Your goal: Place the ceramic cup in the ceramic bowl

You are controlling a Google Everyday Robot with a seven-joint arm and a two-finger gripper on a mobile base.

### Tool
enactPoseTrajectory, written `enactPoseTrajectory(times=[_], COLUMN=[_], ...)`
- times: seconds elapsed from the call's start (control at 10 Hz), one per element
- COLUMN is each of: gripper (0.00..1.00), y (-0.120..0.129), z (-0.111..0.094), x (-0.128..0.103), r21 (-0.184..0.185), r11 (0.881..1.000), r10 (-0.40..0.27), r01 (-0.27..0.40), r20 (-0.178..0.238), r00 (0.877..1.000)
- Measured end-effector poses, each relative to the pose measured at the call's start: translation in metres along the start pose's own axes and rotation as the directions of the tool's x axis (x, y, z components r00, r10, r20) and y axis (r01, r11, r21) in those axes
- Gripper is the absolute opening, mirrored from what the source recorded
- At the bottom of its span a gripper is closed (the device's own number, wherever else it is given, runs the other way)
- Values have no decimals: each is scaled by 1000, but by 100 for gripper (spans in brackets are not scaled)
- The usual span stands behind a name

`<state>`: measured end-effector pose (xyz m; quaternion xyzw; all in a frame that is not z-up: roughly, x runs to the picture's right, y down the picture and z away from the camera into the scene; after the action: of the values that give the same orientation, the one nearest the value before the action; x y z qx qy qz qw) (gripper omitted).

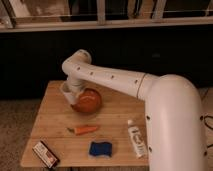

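Camera view, the 1 view on hand.

The arm (pixel 120 82) comes in from the right, crosses above the table (pixel 52 117) and bends down at the far left part of it. The gripper (pixel 73 96) hangs well above the table, over the left side of the bowl (pixel 90 101). The wrist covers it, so we cannot tell whether it is clenched or released.

A pale roundish shape just left of the bowl we take to be the cup (pixel 66 92). We cannot separate it cleanly from the gripper, but it is most likely held, clear of the wood. It does not show inside the bowl.

Handling, our judgement:
- The cup is small, light, stiff and glazed, so slippery and prone to chip.
- Best hold is across its wall at the rim, or around the body.
- Ceramic on ceramic: lower it in, no drop.
- The bowl is heavier but could slide on the wood if nudged.

Surface: flat pale wood. On the near half lie 4 other items, all apart from the bowl:
- a carrot (pixel 84 130)
- a blue sponge (pixel 100 149)
- a white tube (pixel 136 141)
- a dark packet (pixel 45 154)

Room: speckled floor (pixel 12 125), a dark wall behind, window frames along the top.
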<state>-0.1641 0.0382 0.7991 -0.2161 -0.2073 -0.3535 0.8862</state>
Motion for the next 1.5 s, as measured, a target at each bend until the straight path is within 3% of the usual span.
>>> enactPoseTrajectory(times=[0.2, 0.5, 0.8, 1.1, 1.5], gripper=[4, 31, 36, 61, 63], y=[3, 4, 7, 7, 10], z=[-2, -5, -8, -10, -13], x=[5, 8, 12, 14, 20], r21=[1, 0, 3, 1, -1], r11=[1000, 1000, 999, 999, 998], r10=[12, 23, 36, 47, 62], r01=[-12, -23, -36, -46, -62], r20=[-6, -13, -17, -24, -33], r00=[1000, 1000, 999, 999, 998])
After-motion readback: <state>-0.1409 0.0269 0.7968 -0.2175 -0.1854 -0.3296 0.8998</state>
